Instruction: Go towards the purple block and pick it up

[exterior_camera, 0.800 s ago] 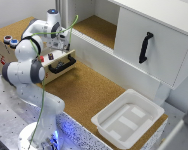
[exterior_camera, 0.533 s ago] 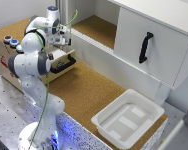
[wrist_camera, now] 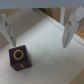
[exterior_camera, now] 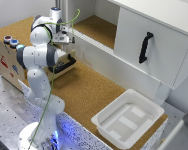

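My gripper (wrist_camera: 37,31) hangs with its jaws spread wide and nothing between them, the two fingers (wrist_camera: 67,34) standing apart over a pale surface in the wrist view. The purple block (wrist_camera: 20,58) sits on that surface, clear of both fingertips and untouched, nearer to one finger than the other; its upper face carries a yellow ring (a second, smaller yellow mark shows on a side face, too blurred to read). From the exterior view, my white arm (exterior_camera: 40,55) rises from its base at the exterior view's left and folds over a cork-topped counter (exterior_camera: 89,92), with my wrist reaching toward the white ledge (exterior_camera: 94,50) that runs along the counter's far edge. The block itself is hidden behind my arm in that view. A light wooden drawer with a black handle stands open just beside my elbow. A white bin (exterior_camera: 128,119) rests at the counter's near corner toward the exterior view's right, well apart from my hand. A white cabinet door (exterior_camera: 151,45) with a black handle (exterior_camera: 145,46) stands above the ledge.
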`<state>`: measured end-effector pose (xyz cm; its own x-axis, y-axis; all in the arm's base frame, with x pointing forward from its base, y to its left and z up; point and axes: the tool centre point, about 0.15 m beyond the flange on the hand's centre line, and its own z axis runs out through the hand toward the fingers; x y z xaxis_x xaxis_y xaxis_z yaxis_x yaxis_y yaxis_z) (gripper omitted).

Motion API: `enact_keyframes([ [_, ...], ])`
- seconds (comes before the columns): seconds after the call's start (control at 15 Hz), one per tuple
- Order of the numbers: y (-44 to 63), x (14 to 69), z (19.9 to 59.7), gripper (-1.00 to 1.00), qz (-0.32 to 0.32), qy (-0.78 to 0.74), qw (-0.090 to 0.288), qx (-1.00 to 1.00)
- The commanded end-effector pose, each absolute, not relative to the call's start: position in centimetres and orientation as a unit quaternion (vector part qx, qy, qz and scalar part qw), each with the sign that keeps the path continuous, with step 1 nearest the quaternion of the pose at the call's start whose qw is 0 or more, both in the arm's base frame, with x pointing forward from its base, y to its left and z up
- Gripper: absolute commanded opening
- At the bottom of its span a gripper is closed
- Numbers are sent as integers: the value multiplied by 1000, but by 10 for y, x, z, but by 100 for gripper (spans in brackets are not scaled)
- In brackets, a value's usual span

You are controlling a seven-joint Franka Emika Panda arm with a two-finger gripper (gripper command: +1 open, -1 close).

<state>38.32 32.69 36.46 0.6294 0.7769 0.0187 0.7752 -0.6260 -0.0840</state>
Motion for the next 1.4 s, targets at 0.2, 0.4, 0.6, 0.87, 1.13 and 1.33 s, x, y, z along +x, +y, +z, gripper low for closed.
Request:
enact_keyframes([
  [0.2, 342, 347, 357, 100, 34, -469, 82, -879],
  [0.4, 345, 343, 343, 100, 42, -461, 73, -884],
  [0.6, 345, 346, 337, 100, 8, -445, 33, -895],
  [0.87, 339, 350, 328, 100, -17, -440, 19, -898],
  [1.13, 337, 345, 322, 100, -28, -443, -1, -896],
  [1.33, 338, 344, 325, 100, -37, -443, -4, -896],
])
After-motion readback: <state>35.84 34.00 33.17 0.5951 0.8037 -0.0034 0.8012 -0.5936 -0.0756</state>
